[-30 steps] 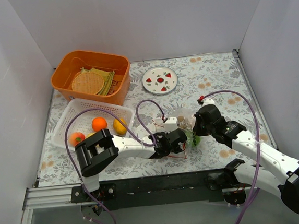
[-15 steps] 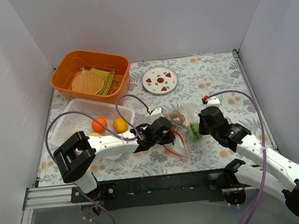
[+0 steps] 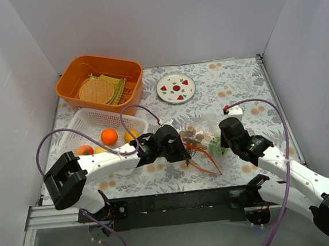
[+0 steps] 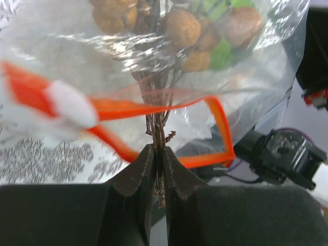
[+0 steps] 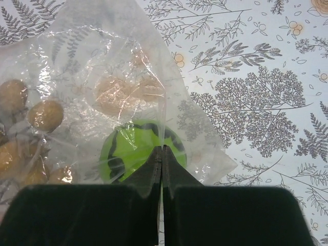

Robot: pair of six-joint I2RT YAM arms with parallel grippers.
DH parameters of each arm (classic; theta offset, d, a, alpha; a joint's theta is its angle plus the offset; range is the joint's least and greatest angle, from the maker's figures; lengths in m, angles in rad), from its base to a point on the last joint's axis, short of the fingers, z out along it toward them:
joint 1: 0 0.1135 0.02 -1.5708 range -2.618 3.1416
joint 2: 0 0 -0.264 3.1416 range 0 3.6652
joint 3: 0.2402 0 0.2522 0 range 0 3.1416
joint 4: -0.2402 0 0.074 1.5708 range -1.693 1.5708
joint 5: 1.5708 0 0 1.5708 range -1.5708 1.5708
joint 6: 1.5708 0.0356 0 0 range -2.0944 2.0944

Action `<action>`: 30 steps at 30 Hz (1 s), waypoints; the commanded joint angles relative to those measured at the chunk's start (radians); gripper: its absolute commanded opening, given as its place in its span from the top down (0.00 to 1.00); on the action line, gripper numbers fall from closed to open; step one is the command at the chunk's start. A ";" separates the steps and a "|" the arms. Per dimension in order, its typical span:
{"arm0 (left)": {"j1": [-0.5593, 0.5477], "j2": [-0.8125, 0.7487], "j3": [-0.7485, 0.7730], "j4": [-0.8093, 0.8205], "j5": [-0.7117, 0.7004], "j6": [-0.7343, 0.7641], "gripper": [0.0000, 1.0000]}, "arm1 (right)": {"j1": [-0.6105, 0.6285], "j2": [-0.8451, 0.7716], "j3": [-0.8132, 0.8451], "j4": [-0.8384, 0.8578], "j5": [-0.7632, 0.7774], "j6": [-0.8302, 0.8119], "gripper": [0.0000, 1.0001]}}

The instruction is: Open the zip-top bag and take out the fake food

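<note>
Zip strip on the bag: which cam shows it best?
Left wrist. The zip strip spans the frame as an open orange loop just above the left gripper, shut on brown stems. Top external shows it only as thin orange lines between the arms. Right wrist shows none of it, just clear zip-top bag film.

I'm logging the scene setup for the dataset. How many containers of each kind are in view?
orange bin: 1
white mesh basket: 1
white plate: 1
zip-top bag: 1
Total: 4
</note>
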 commanded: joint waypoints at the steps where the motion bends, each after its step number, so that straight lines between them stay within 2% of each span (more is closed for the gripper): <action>1: 0.006 -0.093 -0.004 -0.135 0.115 0.006 1.00 | 0.004 0.013 0.031 0.024 0.059 0.013 0.99; 10: -0.004 -0.100 -0.065 -0.222 0.213 0.016 1.00 | 0.004 0.064 0.086 0.061 0.022 0.016 0.99; 21: -0.100 -0.023 0.011 -0.311 0.204 0.081 1.00 | 0.004 0.113 0.130 0.061 0.021 0.013 0.99; 30: -0.110 0.061 0.082 -0.402 0.124 0.105 1.00 | 0.004 0.107 0.156 0.060 -0.024 0.012 0.99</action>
